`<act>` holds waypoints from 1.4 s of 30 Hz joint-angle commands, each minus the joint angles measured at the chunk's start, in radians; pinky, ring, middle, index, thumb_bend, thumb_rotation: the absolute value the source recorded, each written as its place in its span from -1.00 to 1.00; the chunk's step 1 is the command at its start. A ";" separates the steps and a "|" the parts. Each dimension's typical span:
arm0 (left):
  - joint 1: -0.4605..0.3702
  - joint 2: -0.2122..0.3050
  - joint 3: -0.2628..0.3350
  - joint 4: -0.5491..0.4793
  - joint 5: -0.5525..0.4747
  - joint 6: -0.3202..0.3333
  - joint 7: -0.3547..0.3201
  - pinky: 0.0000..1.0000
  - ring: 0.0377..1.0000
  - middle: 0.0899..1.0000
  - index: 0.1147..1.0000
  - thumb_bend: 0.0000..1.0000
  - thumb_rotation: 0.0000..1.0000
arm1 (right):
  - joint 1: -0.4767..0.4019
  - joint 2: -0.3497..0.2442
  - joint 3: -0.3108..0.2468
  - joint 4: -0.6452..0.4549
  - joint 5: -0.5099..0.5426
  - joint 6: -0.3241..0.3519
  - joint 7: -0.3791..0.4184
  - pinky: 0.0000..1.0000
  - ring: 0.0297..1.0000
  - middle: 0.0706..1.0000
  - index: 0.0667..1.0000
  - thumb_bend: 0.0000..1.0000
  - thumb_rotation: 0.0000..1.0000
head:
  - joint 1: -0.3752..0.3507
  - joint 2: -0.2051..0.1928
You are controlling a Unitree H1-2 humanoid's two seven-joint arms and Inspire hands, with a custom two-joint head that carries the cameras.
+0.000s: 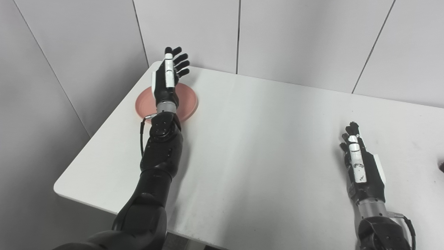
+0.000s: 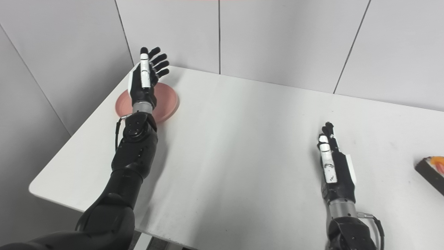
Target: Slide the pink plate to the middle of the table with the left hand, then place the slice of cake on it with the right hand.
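Observation:
The pink plate (image 1: 187,100) lies flat at the far left corner of the white table (image 1: 263,139). My left hand (image 1: 169,74) is open, fingers straight and spread, held edge-on above the plate's far side; its wrist and forearm cover the plate's middle. My right hand (image 1: 360,163) is open and empty, fingers straight, resting on the table at the near right. The slice of cake (image 2: 432,170), dark with an orange top, lies at the table's right edge, cut off by the right eye view and right of my right hand.
Grey wall panels (image 1: 277,34) stand close behind the table's far edge. The table's left edge runs just beside the plate. Bare white tabletop lies between the two hands.

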 commanded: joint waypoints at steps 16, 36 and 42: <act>-0.069 0.160 0.029 0.111 0.025 -0.111 0.065 0.28 0.28 0.27 0.25 0.32 1.00 | -0.021 -0.008 -0.011 0.018 0.031 -0.066 0.032 1.00 1.00 1.00 1.00 0.25 0.87 | 0.014 -0.001; -0.043 0.269 0.031 0.215 -0.005 -0.113 0.013 0.51 0.50 0.44 0.42 0.37 1.00 | -0.019 -0.005 -0.015 0.012 0.029 -0.065 0.028 1.00 1.00 1.00 1.00 0.29 0.82 | 0.020 0.002; -0.032 0.272 0.025 0.216 -0.015 -0.079 -0.031 0.61 0.59 0.52 0.49 0.40 1.00 | -0.013 -0.010 -0.015 -0.011 0.028 -0.042 0.028 1.00 1.00 1.00 1.00 0.31 0.81 | 0.022 0.003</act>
